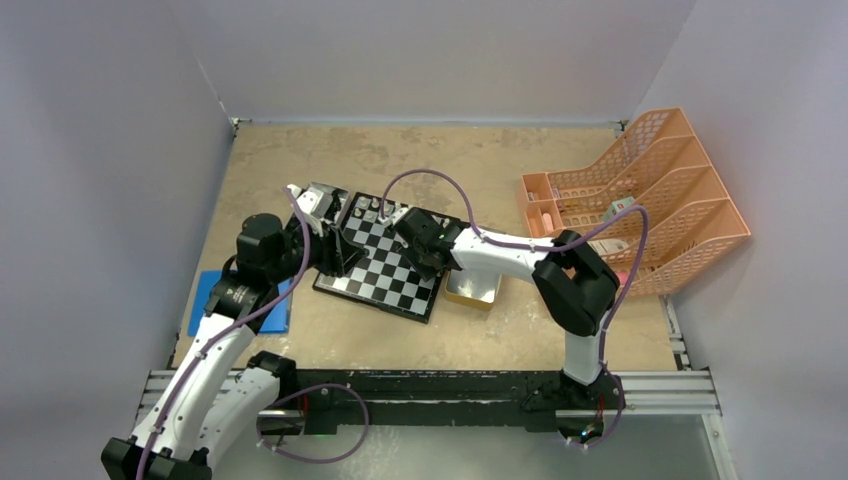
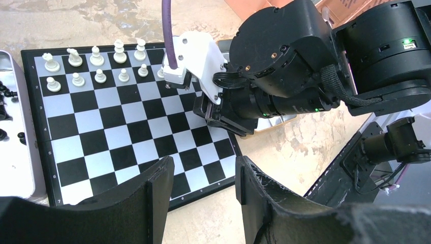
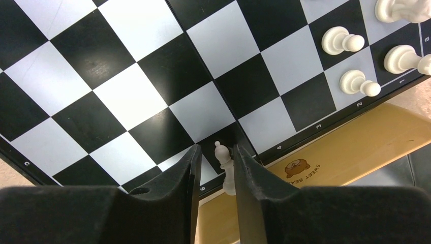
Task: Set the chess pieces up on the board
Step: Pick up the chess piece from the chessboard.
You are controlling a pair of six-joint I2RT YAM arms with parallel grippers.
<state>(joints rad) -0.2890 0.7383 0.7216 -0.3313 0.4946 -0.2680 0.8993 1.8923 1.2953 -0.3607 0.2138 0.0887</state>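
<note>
A: Black and silvery-white checks inside a thin black rim: is that the board (image 1: 392, 276)?

B: Yes. It lies askew in the middle of the stone-look counter (image 1: 420, 165), between the two arms. Cream-white chess pieces (image 2: 96, 57) stand in two rows along one edge.

A: And the claws?

B: The left claw (image 2: 204, 162) hangs over the board's left side, its fingers apart with nothing between them. The right claw (image 3: 217, 148) is over the board's rim with a slim cream-white piece (image 3: 226, 170) between its fingers. That piece is tilted and lies against one finger. I cannot tell whether it is truly pinched.

A: What is hard to make out?

B: The right arm covers the far end of the white rows. The slim piece could be a bishop or a pawn.

A: Containers?

B: Orange mesh file racks (image 1: 655, 190) on the right hold a few items too small to name. A tan box (image 3: 350, 147) printed with a bear sits just beside the board, its inside mostly hidden under the right arm. A white metal tray (image 2: 15, 162) on the board's other side holds black pieces (image 2: 4, 91) and is cut off by the frame.
</note>
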